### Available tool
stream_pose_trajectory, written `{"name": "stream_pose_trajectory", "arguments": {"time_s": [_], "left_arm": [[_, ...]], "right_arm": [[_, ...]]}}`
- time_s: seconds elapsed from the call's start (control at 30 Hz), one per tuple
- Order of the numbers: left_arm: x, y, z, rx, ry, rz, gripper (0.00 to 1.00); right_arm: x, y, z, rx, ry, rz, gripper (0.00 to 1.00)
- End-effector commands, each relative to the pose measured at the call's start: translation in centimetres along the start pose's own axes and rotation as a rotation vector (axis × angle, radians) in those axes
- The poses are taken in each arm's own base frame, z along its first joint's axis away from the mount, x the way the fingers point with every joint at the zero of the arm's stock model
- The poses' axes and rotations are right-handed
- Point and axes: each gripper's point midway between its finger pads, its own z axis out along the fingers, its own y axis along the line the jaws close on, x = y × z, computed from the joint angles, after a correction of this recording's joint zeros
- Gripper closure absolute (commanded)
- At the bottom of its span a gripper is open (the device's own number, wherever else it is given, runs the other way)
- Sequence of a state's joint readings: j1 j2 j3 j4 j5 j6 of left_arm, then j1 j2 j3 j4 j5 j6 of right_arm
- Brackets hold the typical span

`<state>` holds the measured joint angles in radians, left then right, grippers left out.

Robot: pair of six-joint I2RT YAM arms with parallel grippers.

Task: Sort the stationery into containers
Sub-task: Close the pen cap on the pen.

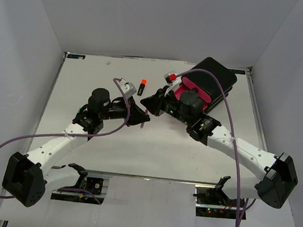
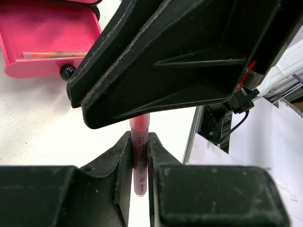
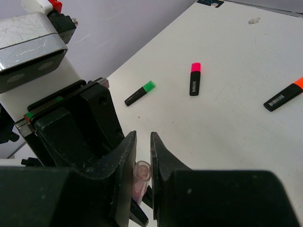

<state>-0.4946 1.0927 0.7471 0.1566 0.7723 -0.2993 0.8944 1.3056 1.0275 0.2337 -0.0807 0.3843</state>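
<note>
Left gripper [image 2: 140, 144] on pink pen [image 2: 140, 168]; 1 orange pen [image 2: 54, 54] in drawer [image 2: 47, 26]

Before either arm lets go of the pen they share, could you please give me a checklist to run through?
1. Left gripper shut on the pink pen: ok.
2. Right gripper shut on the same pen: ok.
3. Pink drawer open to receive it: ok; an orange pen lies inside.
4. Clear route to the drawer: cannot tell.
5. Table sorted: not ok; green highlighter, pink highlighter and orange highlighter lie loose.
</note>
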Motion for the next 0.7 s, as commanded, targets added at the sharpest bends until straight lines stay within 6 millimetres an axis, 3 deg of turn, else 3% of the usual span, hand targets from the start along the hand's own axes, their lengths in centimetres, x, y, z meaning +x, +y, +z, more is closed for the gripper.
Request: {"name": "stream_pose_trajectory", "arguments": {"time_s": [0.0,0.67], "left_arm": [[-14.8,-4.1,-2.0,0.017,-0.426,0.321,1.0],[-18.3,-4.1,-3.3,-0.042,-0.543,0.353,1.0]], "right_arm": [[16.4,-1.6,-3.7,0.053,0.551,0.063,0.92],[20.1,-1.8,-5.3,0.055,0.652,0.095,0.92]]}}
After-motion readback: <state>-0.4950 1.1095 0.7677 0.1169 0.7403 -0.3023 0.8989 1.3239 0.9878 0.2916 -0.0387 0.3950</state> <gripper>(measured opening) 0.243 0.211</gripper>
